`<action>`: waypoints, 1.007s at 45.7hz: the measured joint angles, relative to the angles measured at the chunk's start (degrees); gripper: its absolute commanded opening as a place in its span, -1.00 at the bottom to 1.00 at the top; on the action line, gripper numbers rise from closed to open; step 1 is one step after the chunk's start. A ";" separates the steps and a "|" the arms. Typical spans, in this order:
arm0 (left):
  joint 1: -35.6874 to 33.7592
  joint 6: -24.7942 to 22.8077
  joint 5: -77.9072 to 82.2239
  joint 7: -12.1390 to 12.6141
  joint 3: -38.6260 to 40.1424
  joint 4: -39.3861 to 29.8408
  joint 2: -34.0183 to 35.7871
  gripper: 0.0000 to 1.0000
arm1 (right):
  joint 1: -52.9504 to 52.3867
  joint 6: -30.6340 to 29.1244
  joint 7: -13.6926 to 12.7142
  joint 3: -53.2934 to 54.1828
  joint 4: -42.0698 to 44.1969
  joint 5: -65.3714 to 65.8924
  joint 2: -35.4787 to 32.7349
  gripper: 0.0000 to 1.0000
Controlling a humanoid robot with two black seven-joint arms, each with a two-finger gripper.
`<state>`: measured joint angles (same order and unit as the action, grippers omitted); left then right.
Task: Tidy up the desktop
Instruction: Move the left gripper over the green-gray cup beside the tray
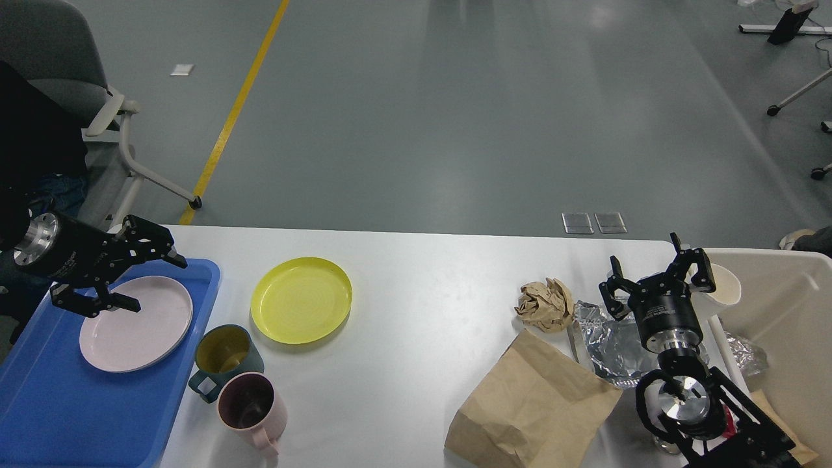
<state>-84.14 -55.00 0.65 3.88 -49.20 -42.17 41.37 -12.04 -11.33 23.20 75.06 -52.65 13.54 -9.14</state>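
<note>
The white desktop carries a yellow plate, a teal mug and a pink mug on its left half. A crumpled brown paper ball, crumpled foil and a flat brown paper bag lie on the right. A pale pink plate rests in the blue tray. My left gripper is open and empty, hovering over the pink plate's far edge. My right gripper is open and empty, above the foil near the bin.
A beige bin stands at the right edge, holding a white paper cup, foil and brown paper. A grey office chair stands beyond the table's far left corner. The table's far edge faces open floor.
</note>
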 measured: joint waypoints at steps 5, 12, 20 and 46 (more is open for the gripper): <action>-4.23 0.00 0.10 -0.01 -10.04 -0.12 -3.16 0.93 | 0.00 0.00 0.00 0.00 0.00 -0.01 0.00 1.00; -8.52 0.00 0.30 0.11 -19.99 -0.36 -8.46 0.93 | 0.00 0.00 0.00 0.00 0.00 -0.01 0.00 1.00; -10.55 0.00 0.31 0.12 -24.75 -0.45 -13.82 0.93 | 0.00 0.00 0.00 0.00 0.00 0.00 0.00 1.00; -2.22 -0.01 0.41 0.51 -24.03 1.08 -27.01 0.93 | 0.00 0.00 0.00 0.00 0.00 0.00 0.00 1.00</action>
<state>-86.36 -55.01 1.06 4.39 -73.24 -41.09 14.35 -12.04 -11.33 23.21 75.06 -52.65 13.54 -9.14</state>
